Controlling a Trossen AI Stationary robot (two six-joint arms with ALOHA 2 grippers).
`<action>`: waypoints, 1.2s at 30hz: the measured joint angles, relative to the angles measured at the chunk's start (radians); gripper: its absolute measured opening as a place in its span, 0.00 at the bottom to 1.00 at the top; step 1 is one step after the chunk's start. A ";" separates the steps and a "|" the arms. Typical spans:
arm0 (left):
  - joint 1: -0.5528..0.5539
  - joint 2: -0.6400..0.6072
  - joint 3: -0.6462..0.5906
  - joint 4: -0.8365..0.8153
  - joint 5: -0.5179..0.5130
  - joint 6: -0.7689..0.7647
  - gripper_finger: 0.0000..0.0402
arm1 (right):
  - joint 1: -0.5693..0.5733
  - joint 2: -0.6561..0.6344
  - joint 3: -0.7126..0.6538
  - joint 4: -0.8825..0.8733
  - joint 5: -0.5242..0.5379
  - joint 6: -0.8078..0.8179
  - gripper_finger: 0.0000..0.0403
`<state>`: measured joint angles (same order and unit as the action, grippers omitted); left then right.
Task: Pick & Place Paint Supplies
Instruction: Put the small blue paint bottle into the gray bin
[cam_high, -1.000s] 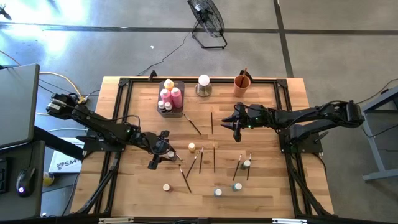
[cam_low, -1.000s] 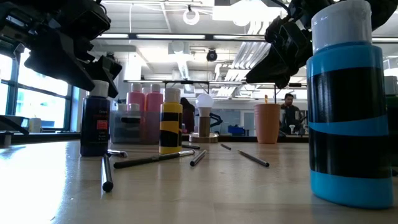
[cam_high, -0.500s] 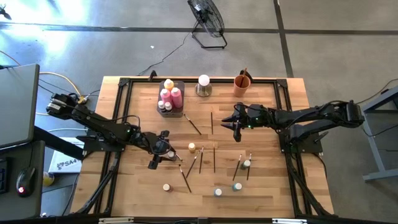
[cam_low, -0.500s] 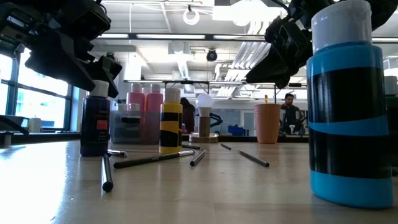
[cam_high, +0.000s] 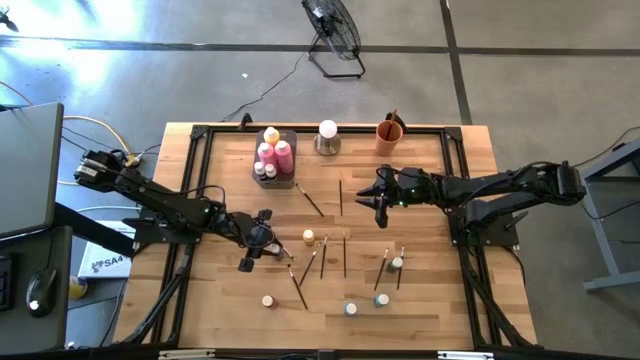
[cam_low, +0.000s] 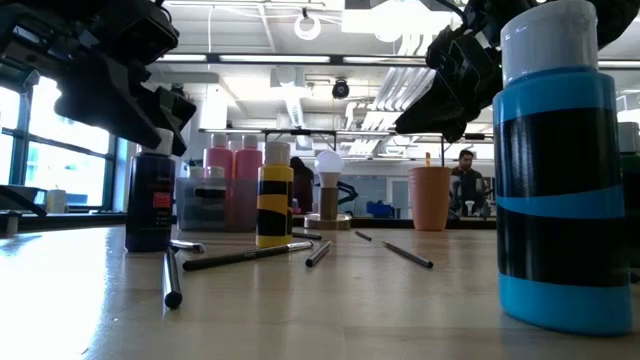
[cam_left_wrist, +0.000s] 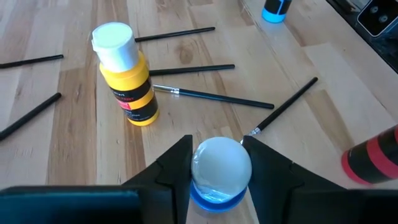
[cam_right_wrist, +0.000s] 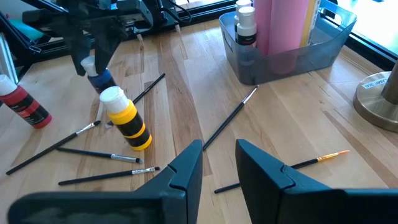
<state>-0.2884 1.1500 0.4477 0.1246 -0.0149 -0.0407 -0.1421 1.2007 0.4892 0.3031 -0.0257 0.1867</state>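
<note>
— Where the left gripper (cam_left_wrist: 214, 163) sits, what is between its fingers?
— A small blue bottle (cam_left_wrist: 216, 173) with a white cap, clasped on both sides, standing on the surface (cam_high: 440, 300) at the yellow bottle's (cam_high: 308, 237) nine o'clock.
— And the right gripper (cam_high: 379, 197)?
— Hovering at the surface's two o'clock, fingers parted, holding nothing.

Setting: robotics lab or workshop in an open industrial hall. Wooden bench top (cam_high: 230, 310) in a black metal frame (cam_high: 200, 131) stands on bare grey concrete floor (cam_high: 150, 80). Floor fan (cam_high: 333, 28) behind the bench, its cable running across the concrete. Desk with a computer mouse (cam_high: 40, 290) beside the bench. Low view: exposed ceiling ducts (cam_low: 300, 100), large windows (cam_low: 50, 160), a person (cam_low: 465, 180) at a far workstation.
</note>
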 joint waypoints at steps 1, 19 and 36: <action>0.000 0.000 0.000 0.000 0.001 -0.006 0.31 | 0.000 0.000 0.000 0.000 0.000 0.000 0.23; 0.000 -0.001 0.000 -0.009 0.002 -0.018 0.31 | 0.000 0.000 0.000 0.000 0.000 0.000 0.23; 0.000 -0.003 0.024 -0.021 -0.036 0.019 0.31 | 0.000 0.000 0.000 0.000 0.000 0.000 0.23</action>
<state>-0.2886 1.1473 0.4712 0.1035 -0.0505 -0.0214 -0.1417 1.2011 0.4892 0.3031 -0.0261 0.1867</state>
